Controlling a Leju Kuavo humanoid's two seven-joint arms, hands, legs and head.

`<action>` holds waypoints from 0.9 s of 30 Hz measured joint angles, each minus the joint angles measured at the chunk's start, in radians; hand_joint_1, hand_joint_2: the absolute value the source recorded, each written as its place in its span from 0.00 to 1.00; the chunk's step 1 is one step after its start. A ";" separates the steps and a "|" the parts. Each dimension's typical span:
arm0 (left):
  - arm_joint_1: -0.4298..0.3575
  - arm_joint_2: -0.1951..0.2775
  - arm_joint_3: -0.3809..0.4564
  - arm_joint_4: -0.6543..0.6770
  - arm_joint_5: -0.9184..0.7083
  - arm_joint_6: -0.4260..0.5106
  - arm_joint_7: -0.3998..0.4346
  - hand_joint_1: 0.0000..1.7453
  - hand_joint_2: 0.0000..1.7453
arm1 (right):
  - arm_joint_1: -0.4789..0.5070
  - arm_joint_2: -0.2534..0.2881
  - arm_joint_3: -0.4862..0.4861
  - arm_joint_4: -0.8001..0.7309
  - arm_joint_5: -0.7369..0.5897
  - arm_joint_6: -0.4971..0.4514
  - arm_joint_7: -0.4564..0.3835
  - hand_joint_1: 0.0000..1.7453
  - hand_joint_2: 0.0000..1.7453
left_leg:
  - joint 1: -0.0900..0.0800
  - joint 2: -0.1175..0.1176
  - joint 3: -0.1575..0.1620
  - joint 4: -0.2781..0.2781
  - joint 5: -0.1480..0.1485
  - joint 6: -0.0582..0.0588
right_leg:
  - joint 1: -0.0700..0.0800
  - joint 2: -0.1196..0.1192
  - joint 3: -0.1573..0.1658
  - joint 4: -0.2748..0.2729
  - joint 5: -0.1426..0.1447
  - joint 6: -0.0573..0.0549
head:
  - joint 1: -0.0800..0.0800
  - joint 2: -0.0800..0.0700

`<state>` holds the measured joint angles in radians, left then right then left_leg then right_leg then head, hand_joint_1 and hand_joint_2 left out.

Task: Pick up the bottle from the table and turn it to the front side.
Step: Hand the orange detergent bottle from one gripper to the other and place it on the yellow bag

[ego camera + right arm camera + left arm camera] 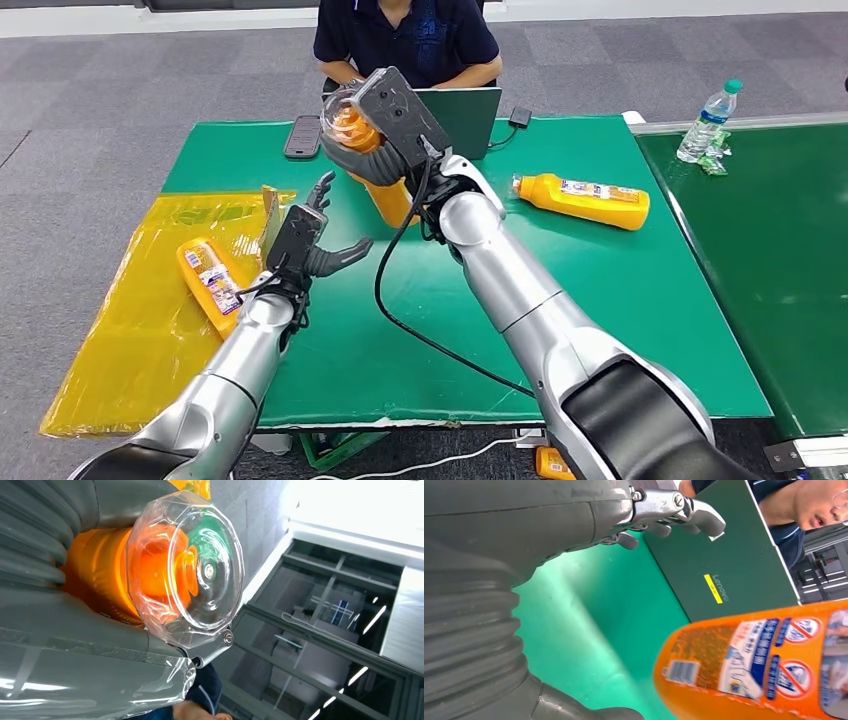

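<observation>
Bottle (375,165) lifted clear above desk (620,290), gripped near clear cap by right hand (372,150), fingers wrapped round neck. Long axis roughly upright, cap up, base hanging toward desk. Left hand (318,245) spread, holding nothing, just below and left of bottle base. In left wrist view label facing that hand. Likely next: rotate about long axis.

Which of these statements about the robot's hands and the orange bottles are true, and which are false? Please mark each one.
1. The right hand holds an orange bottle above the green table. True.
2. The left hand holds a bottle. False: it is open and holds nothing.
3. A second orange bottle stands upright on the table. False: it lies on its side.
4. A third bottle lies on the yellow sheet. True.
</observation>
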<state>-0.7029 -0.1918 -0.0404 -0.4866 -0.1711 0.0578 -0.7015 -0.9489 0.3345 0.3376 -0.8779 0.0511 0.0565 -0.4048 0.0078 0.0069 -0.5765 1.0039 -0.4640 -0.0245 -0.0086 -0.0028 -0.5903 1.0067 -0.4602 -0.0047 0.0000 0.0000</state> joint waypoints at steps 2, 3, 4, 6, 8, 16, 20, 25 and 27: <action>-0.006 -0.010 0.000 0.006 0.007 0.007 0.000 0.00 1.00 | 0.000 0.005 0.000 -0.005 -0.015 0.003 0.000 1.00 1.00 | 0.000 0.000 0.000 0.000 0.000 0.000 | 0.000 0.000 0.000 0.000 0.000 0.000 | 0.000 0.000; -0.009 -0.015 0.000 0.009 0.009 0.012 0.000 0.00 1.00 | 0.001 0.008 0.000 -0.009 -0.024 0.003 0.001 1.00 1.00 | 0.000 0.000 0.000 0.000 0.000 0.000 | 0.000 0.000 0.000 0.000 0.000 0.000 | 0.000 0.000; -0.012 -0.021 0.000 0.011 0.011 0.015 0.000 0.00 1.00 | 0.001 0.011 0.000 -0.013 -0.034 0.002 0.003 1.00 1.00 | 0.000 0.000 0.000 0.000 0.000 0.000 | 0.000 0.000 0.000 0.000 0.000 0.000 | 0.000 0.000; -0.019 -0.032 0.000 0.014 0.015 0.018 0.000 0.00 1.00 | 0.001 0.015 0.000 -0.019 -0.054 -0.001 0.010 1.00 1.00 | 0.000 0.000 0.000 0.000 0.000 0.000 | 0.000 0.000 0.000 0.000 0.000 0.000 | 0.000 0.000; -0.026 -0.044 0.000 0.016 0.022 0.016 0.000 0.00 1.00 | 0.001 0.018 0.000 -0.023 -0.071 -0.004 0.014 1.00 1.00 | 0.000 0.000 0.000 0.000 0.000 0.000 | 0.000 0.000 0.000 0.000 0.000 0.000 | 0.000 0.000; -0.065 -0.088 0.000 0.021 0.037 0.002 0.000 0.00 1.00 | 0.009 0.025 0.000 -0.024 -0.131 -0.008 0.006 1.00 1.00 | 0.000 0.000 0.000 0.000 0.000 0.000 | 0.000 0.000 0.000 0.000 0.000 0.000 | 0.000 0.000; -0.075 -0.103 -0.004 0.021 0.035 0.011 0.000 0.00 1.00 | 0.024 0.027 0.001 -0.031 -0.149 -0.014 -0.002 1.00 1.00 | 0.000 0.000 0.000 0.000 0.000 0.000 | 0.000 0.000 0.000 0.000 0.000 0.000 | 0.000 0.000; -0.088 -0.112 -0.018 0.021 0.032 0.037 0.000 0.00 1.00 | 0.047 0.027 0.001 -0.050 -0.166 -0.015 -0.004 1.00 1.00 | 0.000 0.000 0.000 0.000 0.000 0.000 | 0.000 0.000 0.000 0.000 0.000 0.000 | 0.000 0.000; -0.090 -0.115 -0.023 0.021 0.032 0.038 0.000 0.00 1.00 | 0.054 0.027 0.001 -0.055 -0.173 -0.014 -0.004 1.00 1.00 | 0.000 0.000 0.000 0.000 0.000 0.000 | 0.000 0.000 0.000 0.000 0.000 0.000 | 0.000 0.000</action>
<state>-0.7933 -0.3066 -0.0633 -0.4655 -0.1390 0.0958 -0.7015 -0.8952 0.3616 0.3388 -0.9329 -0.1222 0.0429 -0.4088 0.0078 0.0067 -0.5768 1.0044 -0.4641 -0.0244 -0.0086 -0.0029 -0.5903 1.0067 -0.4599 -0.0043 0.0000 0.0002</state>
